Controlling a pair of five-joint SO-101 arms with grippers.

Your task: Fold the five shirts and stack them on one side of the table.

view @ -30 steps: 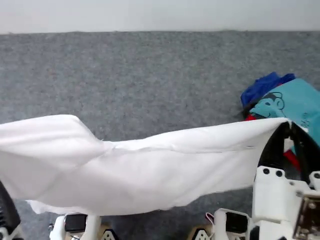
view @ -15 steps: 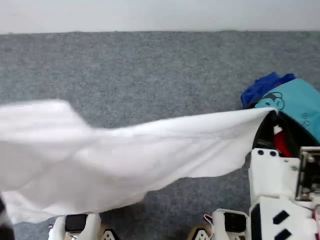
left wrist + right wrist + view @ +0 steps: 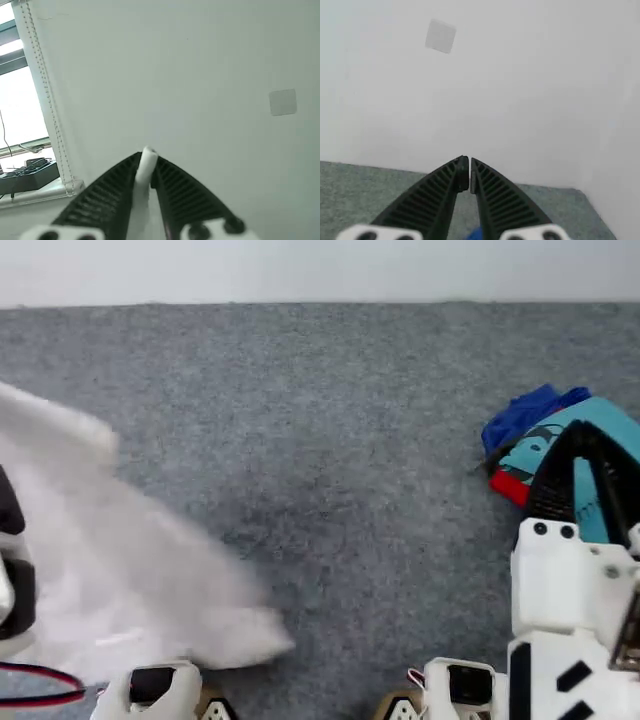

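Gone from my right fingers (image 3: 469, 167) is the corner of the white shirt (image 3: 130, 580) that a second ago hung stretched across the desk (image 3: 340, 430) between both my arms. The cloth has swung over to the left side, where it shows as a blurred white heap running from the left edge toward the near edge of the desk. My left fingers (image 3: 145, 159) are pinched together on a narrow fold of that shirt (image 3: 141, 200), which stands up between the two tips and runs back between them toward the wrist. From above, my left arm (image 3: 10, 575) sits at the left edge with the white cloth spread beside it (whether the cloth rests flat on the desk I cannot tell, it is too smeared). My right fingers are closed tip to tip, with just a hairline slit between them and nothing in it. From above, the right fingers (image 3: 581, 432) point away from me over the pile of shirts (image 3: 545, 450) at the right side of the desk. There a teal shirt (image 3: 615, 435) lies on top, with a blue shirt (image 3: 528, 412) poking out at the far side and a red shirt (image 3: 508, 486) at the near one. Both wrist cameras look out at a pale wall (image 3: 535, 90) bearing a small square patch (image 3: 440, 36), and near my left fingers the stitched edge of a white blind (image 3: 47, 100) hangs beside a bright window.
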